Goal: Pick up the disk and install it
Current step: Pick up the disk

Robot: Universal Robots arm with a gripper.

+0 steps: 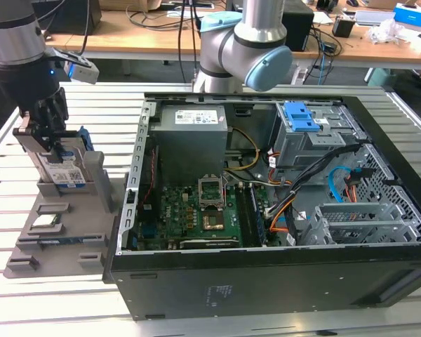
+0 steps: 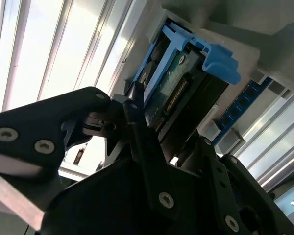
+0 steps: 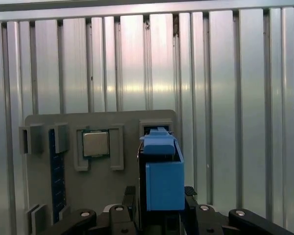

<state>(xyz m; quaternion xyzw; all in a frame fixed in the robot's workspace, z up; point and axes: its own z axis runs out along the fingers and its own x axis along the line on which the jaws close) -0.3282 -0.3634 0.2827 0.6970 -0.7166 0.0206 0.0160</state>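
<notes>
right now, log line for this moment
gripper: at top of silver rectangular disk in blue plastic bracket | disk: standing in grey holder

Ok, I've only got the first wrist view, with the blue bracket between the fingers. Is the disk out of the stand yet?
Observer: In the exterior view the disk is upright, with the gripper on its top end. Its lower end sits at the stand, and I can't tell if it's clear.
Operator: Where's the case from there?
Observer: The case lies open just to the exterior view's right of the stand.
Operator: And the drive cage?
Observer: The cage is at the far side of the case, toward the exterior view's right. It has a blue latch on top.
</notes>
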